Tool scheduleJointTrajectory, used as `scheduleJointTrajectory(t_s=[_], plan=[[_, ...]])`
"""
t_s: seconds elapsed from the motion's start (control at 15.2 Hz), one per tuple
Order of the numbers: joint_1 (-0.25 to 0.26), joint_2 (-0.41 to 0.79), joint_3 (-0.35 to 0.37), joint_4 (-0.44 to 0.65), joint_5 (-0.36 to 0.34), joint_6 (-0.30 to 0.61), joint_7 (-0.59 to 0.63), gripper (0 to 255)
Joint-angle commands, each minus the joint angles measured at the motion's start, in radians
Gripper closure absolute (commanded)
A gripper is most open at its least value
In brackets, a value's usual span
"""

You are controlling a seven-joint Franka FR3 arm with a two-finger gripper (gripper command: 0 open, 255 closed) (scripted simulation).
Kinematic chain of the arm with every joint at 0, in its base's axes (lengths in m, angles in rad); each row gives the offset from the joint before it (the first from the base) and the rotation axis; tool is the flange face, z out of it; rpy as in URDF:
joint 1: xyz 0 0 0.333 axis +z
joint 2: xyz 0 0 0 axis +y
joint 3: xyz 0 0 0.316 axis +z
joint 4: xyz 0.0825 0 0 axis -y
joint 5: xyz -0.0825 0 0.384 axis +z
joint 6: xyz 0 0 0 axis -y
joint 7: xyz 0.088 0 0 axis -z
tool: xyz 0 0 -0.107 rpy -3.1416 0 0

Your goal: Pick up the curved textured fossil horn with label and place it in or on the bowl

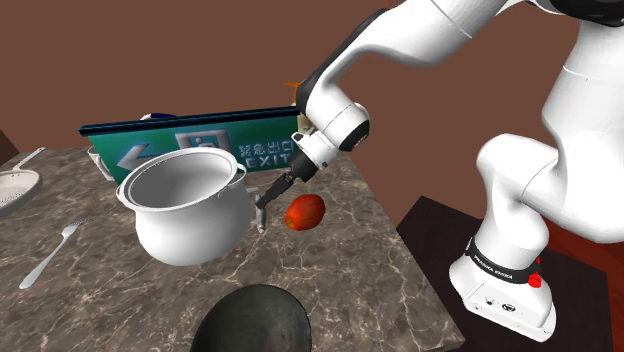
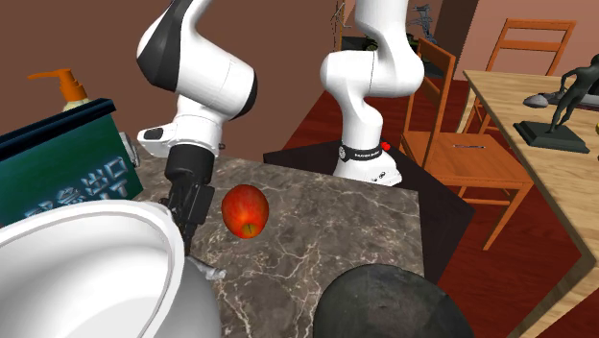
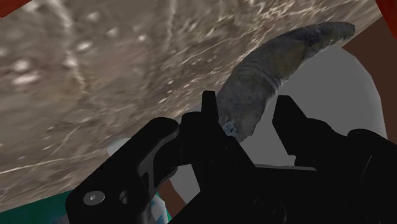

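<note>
Dark bowl (image 1: 240, 302): 6 o'clock of end effector (image 1: 270, 200), shoulder view | gripper clamped on fossil horn (image 3: 264, 79) | long axis toward 7 o'clock

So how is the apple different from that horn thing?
The apple is red and round; the horn is grey, long and curved. The apple looks smooth and shiny; the horn looks rough and carries a small label. The apple lies free on the table; the horn is clasped in the gripper. Both are much smaller than the white pot.
</note>
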Motion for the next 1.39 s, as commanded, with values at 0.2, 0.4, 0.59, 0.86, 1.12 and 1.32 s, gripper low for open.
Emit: scheduleJointTrajectory(t_s=[0.2, 0.4, 0.59, 0.86, 1.12, 1.32], plan=[[0.0, 0.001, -0.001, -0.001, -0.002, 0.002, 0.001, 255], [0.002, -0.015, -0.001, -0.003, -0.015, 0.014, 0.012, 255], [0.007, -0.065, 0.001, -0.005, -0.061, 0.05, 0.054, 255], [0.011, -0.13, 0.008, -0.007, -0.126, 0.095, 0.116, 255], [0.01, -0.19, 0.019, -0.008, -0.196, 0.136, 0.184, 255], [0.007, -0.233, 0.031, -0.007, -0.251, 0.162, 0.239, 255]])
